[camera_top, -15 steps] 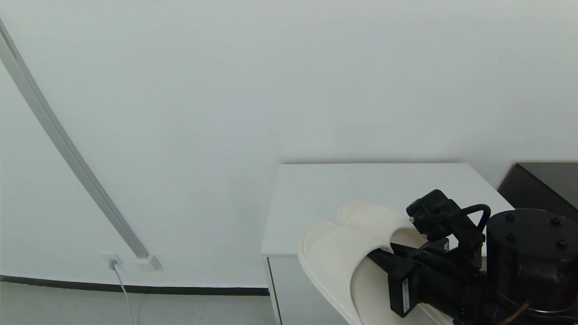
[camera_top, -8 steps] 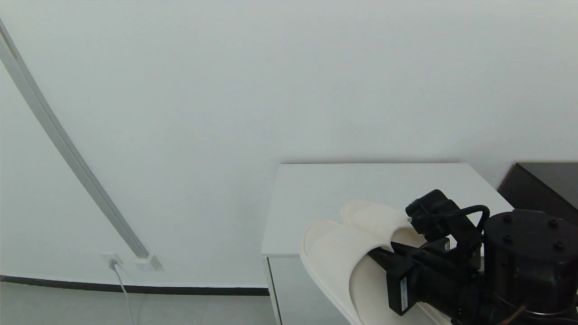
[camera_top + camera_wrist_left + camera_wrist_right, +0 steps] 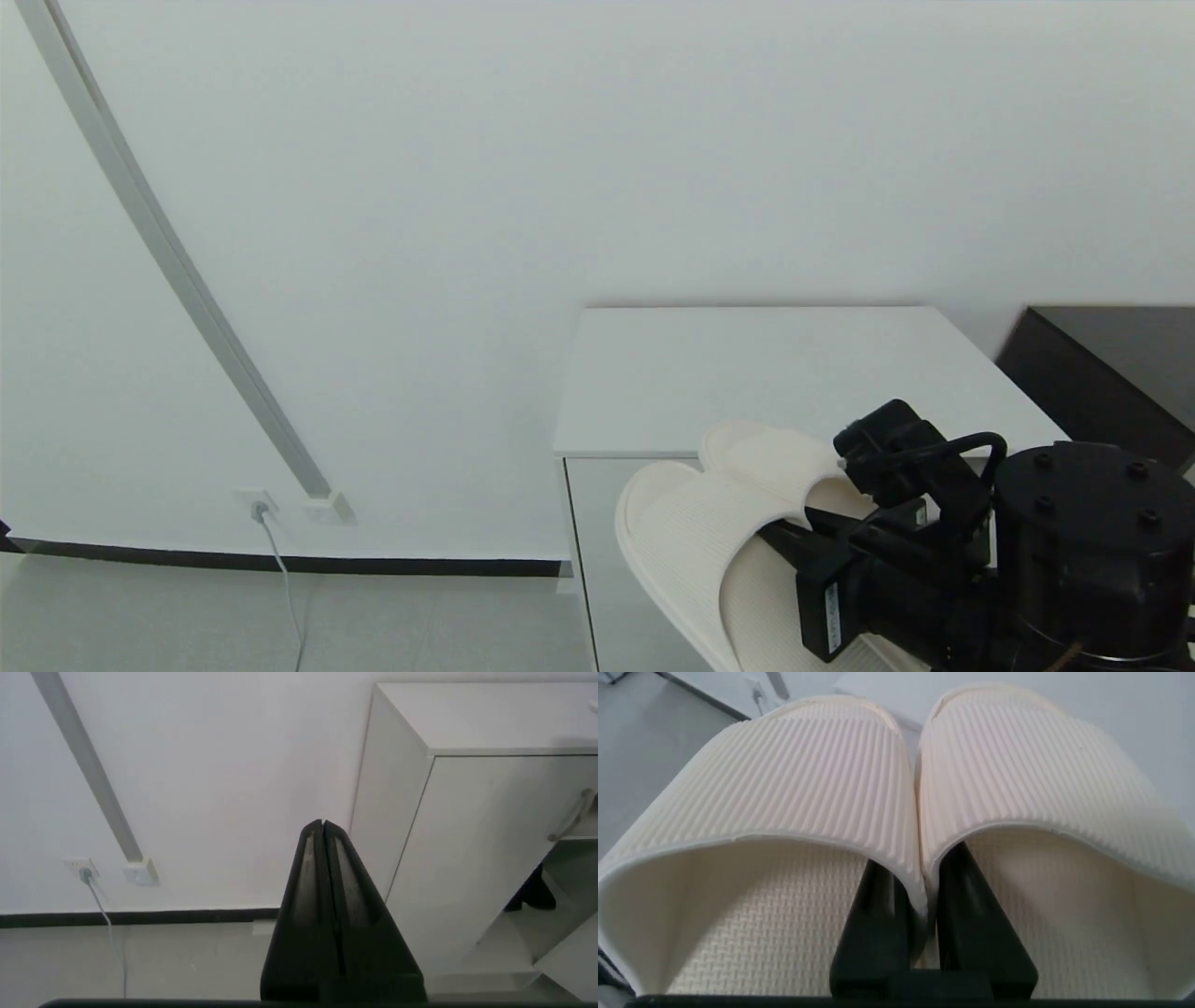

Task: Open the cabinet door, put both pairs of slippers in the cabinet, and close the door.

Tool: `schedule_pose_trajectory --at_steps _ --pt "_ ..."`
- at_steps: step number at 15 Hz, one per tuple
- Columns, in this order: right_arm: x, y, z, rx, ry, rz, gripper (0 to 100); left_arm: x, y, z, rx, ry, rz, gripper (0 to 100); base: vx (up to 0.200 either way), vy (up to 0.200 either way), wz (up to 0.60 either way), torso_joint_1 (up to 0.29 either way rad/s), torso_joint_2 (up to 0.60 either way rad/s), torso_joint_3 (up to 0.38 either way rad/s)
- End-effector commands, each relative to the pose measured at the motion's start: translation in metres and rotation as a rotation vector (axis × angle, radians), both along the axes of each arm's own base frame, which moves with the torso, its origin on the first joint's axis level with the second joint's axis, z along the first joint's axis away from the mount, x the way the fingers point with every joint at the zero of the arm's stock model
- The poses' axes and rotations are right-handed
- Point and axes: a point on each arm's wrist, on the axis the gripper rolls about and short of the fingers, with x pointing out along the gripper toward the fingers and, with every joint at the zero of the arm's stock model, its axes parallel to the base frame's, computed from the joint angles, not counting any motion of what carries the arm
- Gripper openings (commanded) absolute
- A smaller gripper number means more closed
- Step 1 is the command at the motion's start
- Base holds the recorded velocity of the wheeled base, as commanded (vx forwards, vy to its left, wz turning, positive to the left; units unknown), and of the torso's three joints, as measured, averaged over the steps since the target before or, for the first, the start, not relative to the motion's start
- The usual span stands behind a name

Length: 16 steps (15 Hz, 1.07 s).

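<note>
Right gripper (image 3: 920,910): jaws pinched the adjoining inner walls of the cream slipper pair (image 3: 813,784), held up before the white cabinet (image 3: 747,373). Left gripper (image 3: 324,849): jaws pressed together, empty.

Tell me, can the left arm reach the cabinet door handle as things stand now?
Probably yes. The left gripper is shut and empty, and nothing stands between it and the handle on the cabinet front.

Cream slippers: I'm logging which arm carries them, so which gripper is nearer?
Right. The right gripper is shut on the cream slippers, one finger inside each. The left gripper is shut on nothing, facing the cabinet, not touching them.
</note>
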Motion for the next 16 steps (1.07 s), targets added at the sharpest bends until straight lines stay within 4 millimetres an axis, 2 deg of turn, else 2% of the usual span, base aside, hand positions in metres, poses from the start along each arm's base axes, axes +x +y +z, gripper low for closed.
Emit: schedule_pose_trajectory --at_steps 1,3,16 --pt "0.0000 0.0004 -0.0017 -0.005 0.004 0.001 0 0.0001 0.0000 0.0000 -0.001 0.001 0.000 0 -0.200 0.000 0.00 -0.002 0.00 0.002" --pt "-0.0011 -0.0010 -0.0025 -0.007 0.006 0.001 0 0.0001 0.0000 0.0000 0.002 0.001 -0.001 0 -0.200 0.000 0.00 -0.002 0.00 0.005" --pt "-0.0011 0.0021 -0.0066 -0.004 -0.005 0.008 0 0.0001 0.0000 0.0000 0.002 0.001 0.000 0 0.000 0.000 0.00 0.000 0.00 0.000"
